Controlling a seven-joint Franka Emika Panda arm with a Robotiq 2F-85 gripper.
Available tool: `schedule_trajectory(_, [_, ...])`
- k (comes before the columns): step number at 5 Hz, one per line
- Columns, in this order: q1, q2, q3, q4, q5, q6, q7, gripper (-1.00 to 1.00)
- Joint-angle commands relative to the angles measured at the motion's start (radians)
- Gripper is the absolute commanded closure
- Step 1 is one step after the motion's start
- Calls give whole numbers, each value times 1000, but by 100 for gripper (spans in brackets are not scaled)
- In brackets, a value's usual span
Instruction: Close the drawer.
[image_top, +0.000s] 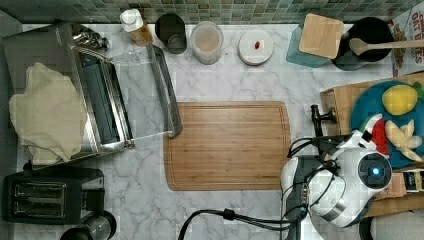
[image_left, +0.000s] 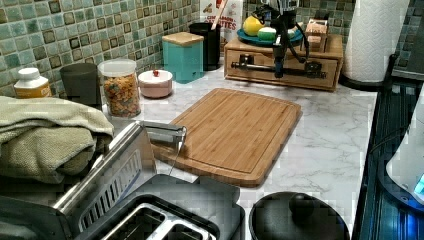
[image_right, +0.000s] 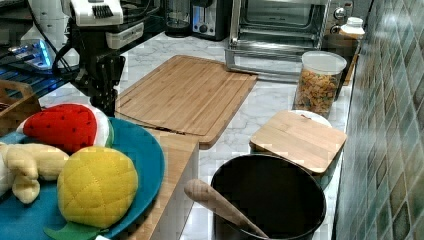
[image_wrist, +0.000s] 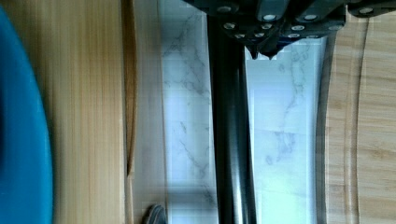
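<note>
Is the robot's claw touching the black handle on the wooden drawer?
Cannot tell. In the left view the gripper overlaps the handle on the drawer, but neither contact nor a gap shows plainly.

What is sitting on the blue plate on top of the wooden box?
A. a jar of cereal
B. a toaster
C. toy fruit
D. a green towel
C: the blue plate holds plush fruit, a watermelon slice and a yellow lemon, seen in the right view.

Scene was evenly, brightly lit; soft shadows were cast beside the cutting board (image_top: 227, 145); wrist view was blurred, blocky compression artifacts were seen throughout.
</note>
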Motion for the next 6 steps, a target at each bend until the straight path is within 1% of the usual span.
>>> schedule_trajectory(1, [-100, 114, -73, 305, 20, 158, -112, 100])
schedule_trajectory(6, [-102, 114, -72, 305, 19, 158, -112, 100])
